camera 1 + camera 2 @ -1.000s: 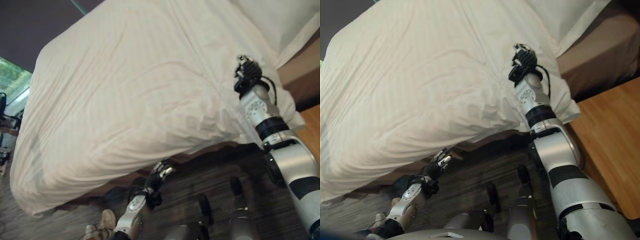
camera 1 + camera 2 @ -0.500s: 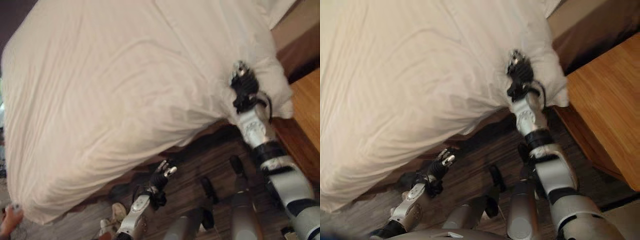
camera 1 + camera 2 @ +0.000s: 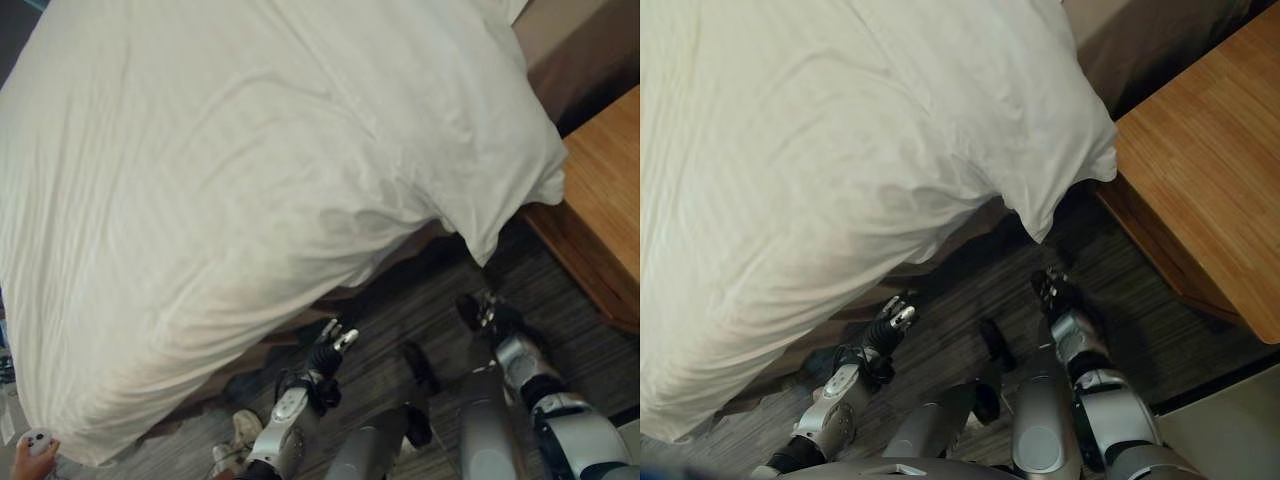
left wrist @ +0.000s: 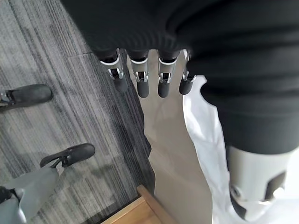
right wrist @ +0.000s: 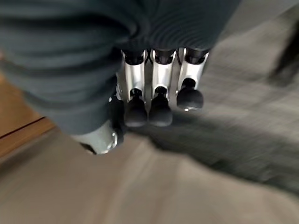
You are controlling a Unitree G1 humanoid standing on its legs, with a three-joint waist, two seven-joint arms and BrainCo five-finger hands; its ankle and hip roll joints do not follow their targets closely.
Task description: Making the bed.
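A white duvet (image 3: 250,180) covers the bed, lying fairly smooth with shallow creases. Its corner (image 3: 500,220) hangs over the bed's near right edge. My right hand (image 3: 492,318) is low over the dark floor, just below that hanging corner and apart from it. Its fingers (image 5: 156,93) are relaxed and hold nothing. My left hand (image 3: 328,350) hangs below the bed's near edge over the floor. Its fingers (image 4: 140,79) are straight and empty, with the duvet's white edge (image 4: 201,121) past them.
A wooden nightstand (image 3: 605,190) stands to the right of the bed, close to the duvet corner. The brown bed base (image 3: 560,50) shows at the upper right. A person's hand (image 3: 35,445) holding a small white thing and a shoe (image 3: 235,435) show at the lower left.
My right hand has moved off the duvet near the corner and dropped to below the bed edge. The camera has swung right and down. The left hand has stayed low.
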